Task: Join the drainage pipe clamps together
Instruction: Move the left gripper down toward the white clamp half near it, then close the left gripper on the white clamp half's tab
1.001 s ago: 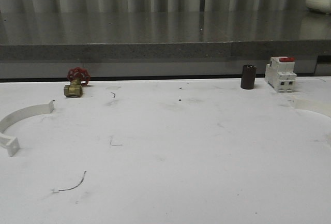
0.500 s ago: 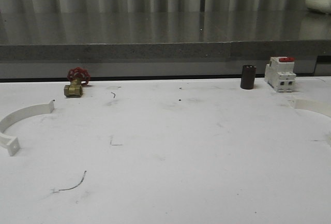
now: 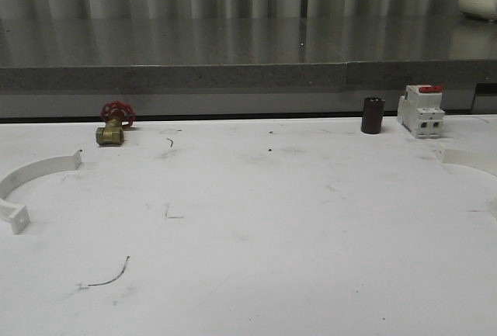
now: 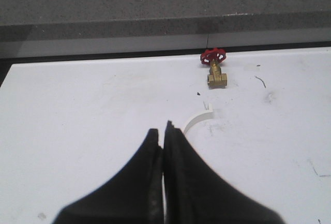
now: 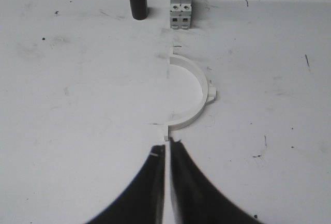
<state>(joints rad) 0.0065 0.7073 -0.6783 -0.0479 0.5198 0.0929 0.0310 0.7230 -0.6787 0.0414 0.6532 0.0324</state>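
Observation:
One drainage pipe clamp (image 3: 31, 177), a white half-ring with flat end tabs, lies flat at the table's left edge. Its far end (image 4: 196, 119) curves out from behind my left gripper (image 4: 161, 131), which hangs shut and empty above the table. The other clamp (image 3: 475, 161) lies at the table's right edge, cut off by the front view. In the right wrist view this clamp (image 5: 195, 92) lies flat, its open side facing the table's middle. My right gripper (image 5: 168, 146) is shut and empty, its tips just short of the clamp's near tab.
A brass valve (image 3: 114, 124) with a red handwheel stands at the back left. A dark cylinder (image 3: 373, 115) and a white circuit breaker (image 3: 422, 111) with a red top stand at the back right. A grey ledge runs behind the table.

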